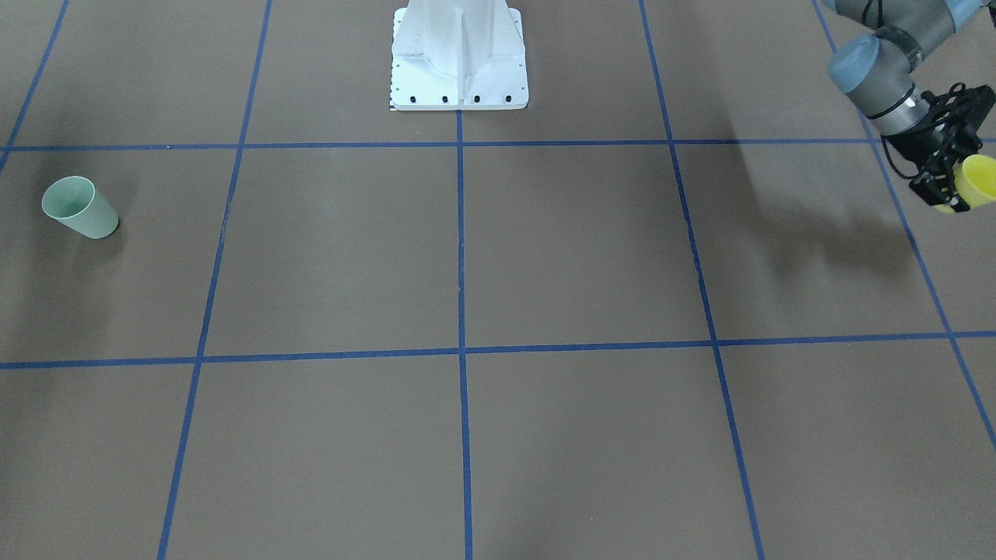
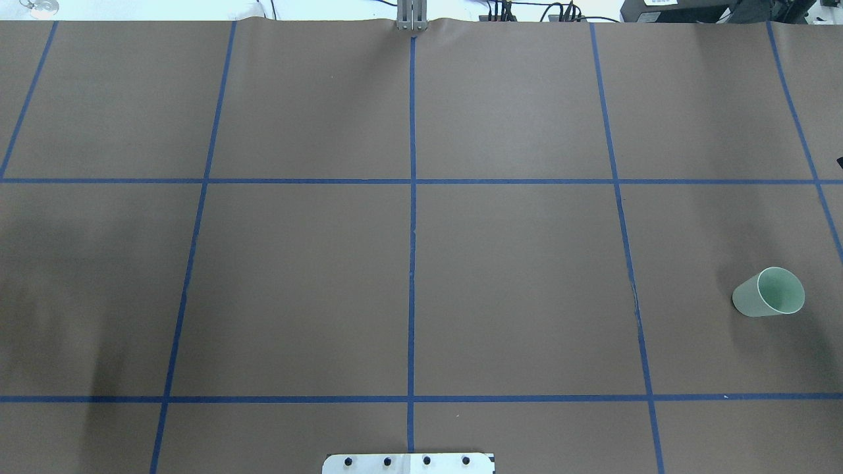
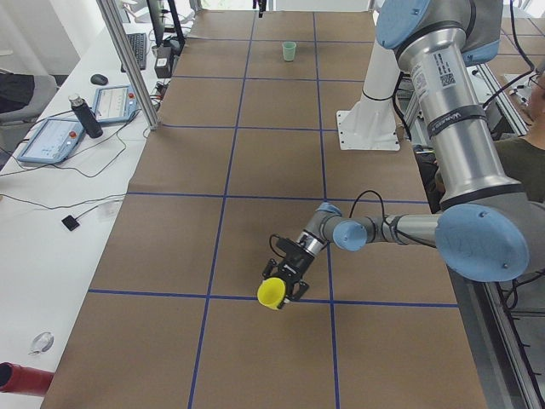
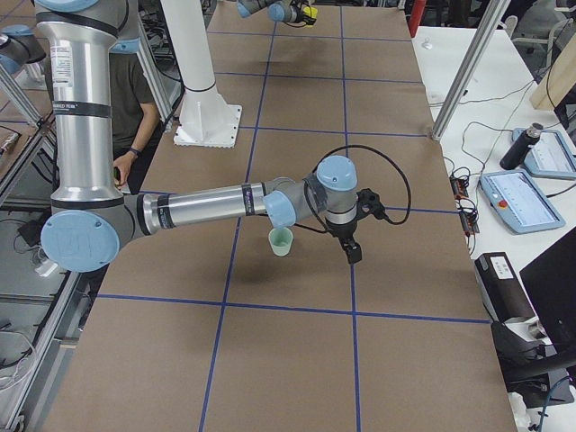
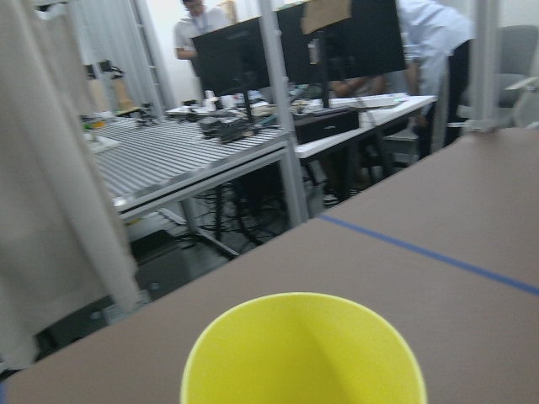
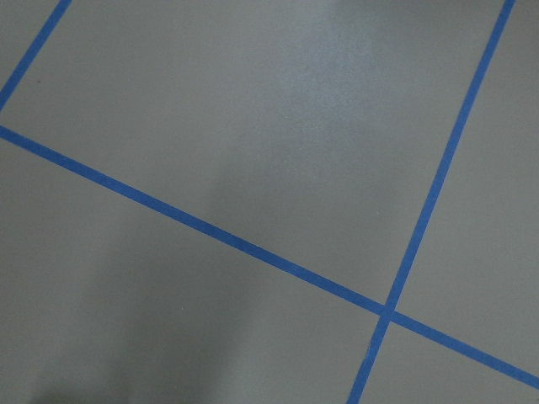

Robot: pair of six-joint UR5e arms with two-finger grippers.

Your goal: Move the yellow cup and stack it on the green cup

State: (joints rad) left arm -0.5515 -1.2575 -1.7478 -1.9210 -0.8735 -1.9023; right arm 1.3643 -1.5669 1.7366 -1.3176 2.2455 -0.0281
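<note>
The table (image 2: 296, 283) is brown, gridded with blue tape lines (image 2: 412, 263). A white bench (image 3: 34, 256) alongside carries a dark bottle (image 3: 82, 115) and keyboard (image 3: 138, 51).

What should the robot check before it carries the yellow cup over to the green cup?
1. Left pincer shut on the yellow cup: ok.
2. Yellow cup lifted off the table: ok.
3. Green cup standing upright, mouth up, nothing inside: ok.
4. Nothing lying on the table between the two cups: ok.
5. Right pincer open or shut: open.
</note>
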